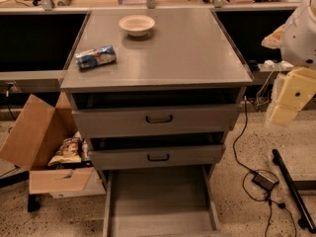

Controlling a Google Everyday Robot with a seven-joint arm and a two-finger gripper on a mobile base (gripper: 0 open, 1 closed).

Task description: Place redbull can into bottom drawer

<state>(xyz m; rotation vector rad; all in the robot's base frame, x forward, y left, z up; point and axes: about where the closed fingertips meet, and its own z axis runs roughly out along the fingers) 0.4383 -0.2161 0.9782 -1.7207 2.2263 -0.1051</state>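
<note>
Grey cabinet stands in the middle, and I give every place from it. On its top surface, near the front left corner, the redbull can lies on its side, blue and silver. A beige bowl sits further back on the same surface, well apart from the can. At the foot of the cabinet the bottom drawer is pulled out wide, and its grey tray shows nothing inside. The two upper drawers with black handles are above it.

The pincer hangs in the air beside the right side of the cabinet, higher than its top surface and well apart from the can. It carries nothing that I can see; whether it is wide or narrow I cannot tell.

I judge that the task is only at its beginning. The drawer is ready, so the opening part is done. Nearly everything is left: to reach across to the front left of the surface, to take the can, to bring it down and to put it in the tray.
</note>
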